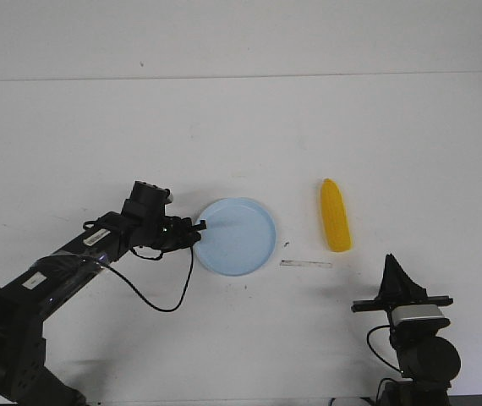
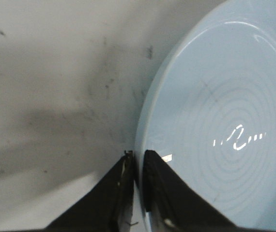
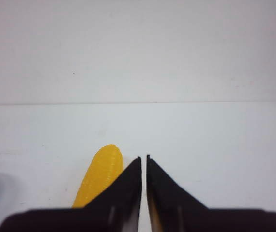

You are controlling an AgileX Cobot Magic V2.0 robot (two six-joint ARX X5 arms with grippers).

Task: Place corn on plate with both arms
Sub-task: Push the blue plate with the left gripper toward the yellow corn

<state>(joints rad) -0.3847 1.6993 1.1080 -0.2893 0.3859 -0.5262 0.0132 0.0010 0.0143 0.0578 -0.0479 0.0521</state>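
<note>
Corn [image 1: 336, 216]: lies on table [image 1: 410, 144], right of plate [image 1: 239, 241], apart.
Left gripper [image 2: 138, 159]: pinching plate's left rim; wrist view alone shows the rim between the fingers.
Right gripper [image 3: 144, 164]: pressed together, holding nothing, near corn.

The front view looks down and forward over the whole table [image 1: 72, 127]; the left wrist view sits very close to the plate [image 2: 225, 121] rim; the right wrist view looks low across the table past the corn [image 3: 97, 176], catching the plate's edge too.
</note>
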